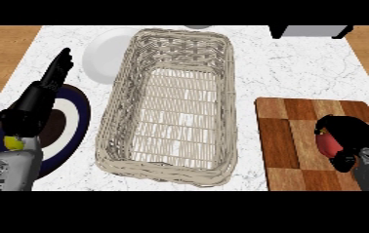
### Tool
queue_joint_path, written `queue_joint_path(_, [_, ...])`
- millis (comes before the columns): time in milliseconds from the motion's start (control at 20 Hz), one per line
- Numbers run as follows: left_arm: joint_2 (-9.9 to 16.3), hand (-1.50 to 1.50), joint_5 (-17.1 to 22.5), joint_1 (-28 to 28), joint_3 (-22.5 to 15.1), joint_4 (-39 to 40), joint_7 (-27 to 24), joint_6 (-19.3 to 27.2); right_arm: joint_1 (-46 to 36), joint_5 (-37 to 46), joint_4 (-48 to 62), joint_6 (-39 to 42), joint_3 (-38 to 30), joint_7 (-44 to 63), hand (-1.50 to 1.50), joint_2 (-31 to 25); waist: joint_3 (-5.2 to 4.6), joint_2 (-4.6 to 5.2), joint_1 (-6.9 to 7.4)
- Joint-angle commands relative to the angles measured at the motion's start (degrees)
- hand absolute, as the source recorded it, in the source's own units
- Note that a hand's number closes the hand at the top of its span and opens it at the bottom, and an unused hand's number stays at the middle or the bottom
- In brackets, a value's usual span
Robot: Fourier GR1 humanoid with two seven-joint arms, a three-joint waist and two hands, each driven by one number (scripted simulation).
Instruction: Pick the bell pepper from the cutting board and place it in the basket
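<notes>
The red bell pepper (329, 143) is enclosed by the curled fingers of the right hand (344, 138) over the cutting board (288, 144) (at the desk's (288, 66) right edge). The woven basket (122, 100) is seen in the middle. The left hand (56, 73) is held with fingers straight, grasping nothing, above a dark-rimmed plate (75, 115).

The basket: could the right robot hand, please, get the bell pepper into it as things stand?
Probably yes: the right robot hand is curled round the bell pepper over the cutting board, and bare counter separates it from the open-topped basket.
</notes>
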Motion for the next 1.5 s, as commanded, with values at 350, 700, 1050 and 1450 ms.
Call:
queue_joint_path(350, [-2.93, 0.00, -2.94, 0.98, -1.68, -3.93, 2.96, 0.96, -0.51, 6.80, 2.84, -8.15, 2.27, -4.52, 1.50, 3.31, 0.25, 0.17, -0.02])
queue_joint_path(700, [-3.80, 0.00, -4.00, 1.27, -2.58, -3.66, 1.35, 1.65, -6.09, 2.56, 9.45, -20.66, -4.48, -8.70, 1.50, 7.54, 0.28, 0.23, 0.10])
queue_joint_path(1050, [-1.78, 0.00, -1.30, 2.54, 1.26, -0.92, -0.06, -0.17, -9.27, -5.13, 0.70, -26.46, -14.20, -9.89, 1.50, 7.39, 0.22, -0.13, -0.99])
queue_joint_path(1450, [-1.02, 0.00, -1.30, -1.00, 1.56, -1.72, 2.72, -0.25, -18.76, -25.19, -13.43, -21.35, -20.01, -9.11, 1.50, 17.39, 0.23, -0.33, -1.24])
